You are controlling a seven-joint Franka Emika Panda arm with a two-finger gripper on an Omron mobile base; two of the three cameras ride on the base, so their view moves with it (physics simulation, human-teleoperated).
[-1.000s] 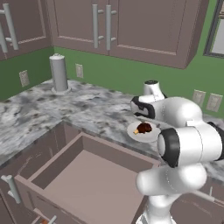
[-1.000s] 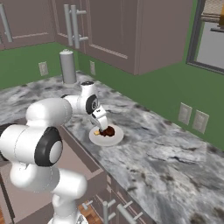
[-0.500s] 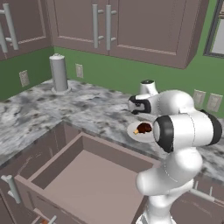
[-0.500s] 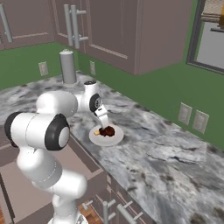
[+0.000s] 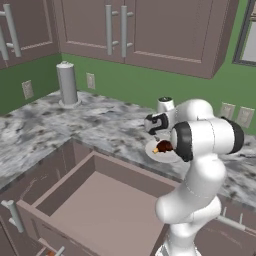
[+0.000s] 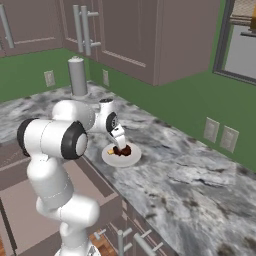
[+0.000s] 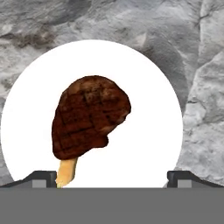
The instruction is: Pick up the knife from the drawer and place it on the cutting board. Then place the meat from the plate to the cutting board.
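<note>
While the meat [image 7: 89, 116] lies on the plate [image 7: 148, 131], the hand [image 7: 111, 177] hovers wide open, empty.

Even soft light, faint shadows, slightly blurry render

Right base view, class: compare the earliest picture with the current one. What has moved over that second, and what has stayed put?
The arm's elbow has swung up and over, and the gripper has come down closer over the meat on the plate. Its jaws stay open; nothing has been gripped or released. Meat, plate, the open drawer and the counter are unchanged.
</note>
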